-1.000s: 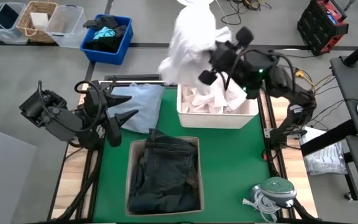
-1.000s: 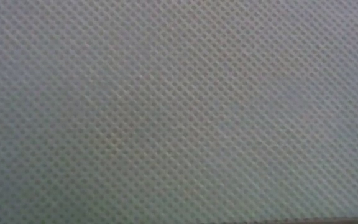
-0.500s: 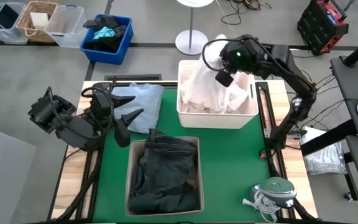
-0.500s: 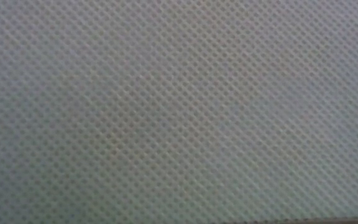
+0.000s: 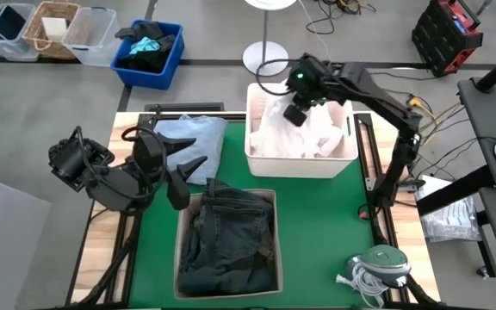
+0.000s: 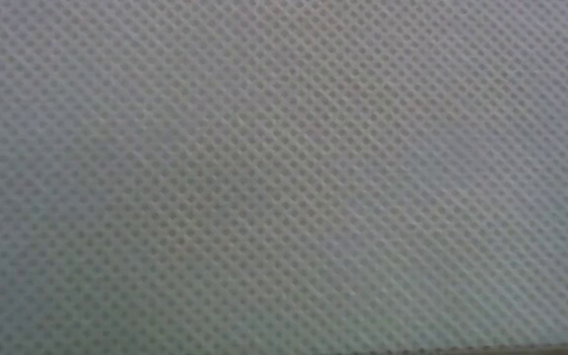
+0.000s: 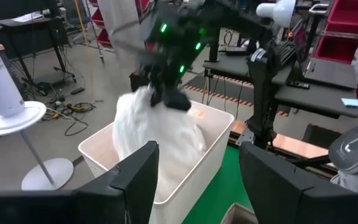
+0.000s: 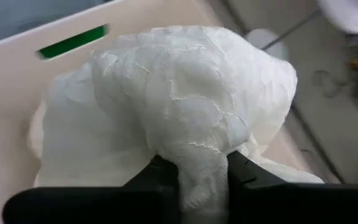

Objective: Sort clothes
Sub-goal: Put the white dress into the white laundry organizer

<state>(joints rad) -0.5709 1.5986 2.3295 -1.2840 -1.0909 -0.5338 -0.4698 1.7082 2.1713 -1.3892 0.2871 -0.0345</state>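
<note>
Pinching a fold of the white garment (image 8: 185, 118), right gripper (image 5: 295, 114) fingers (image 8: 160, 180) clenched on the cloth, low over the white bin (image 5: 348, 151). Lowered since a second ago, when held high and draped over the arm; now bunched down inside the bin on top of other pale pieces. Looks like the drop-off step for whites, nearly done; release not yet made. Crinkled, thin, soft fabric, gathered into a rounded lump with a tail pulled up between the fingers. Left gripper (image 5: 183, 172) moved slightly nearer the jeans box, fingers spread and holding nothing, waiting over the green tabletop (image 5: 317, 224) just beside the light blue shirt (image 5: 192, 138). Dark denim jeans (image 5: 229, 241) already sitting in the cardboard box (image 5: 179, 250). Light blue shirt lying loose on the tabletop, likely next. Low view blocked by mesh.
</note>
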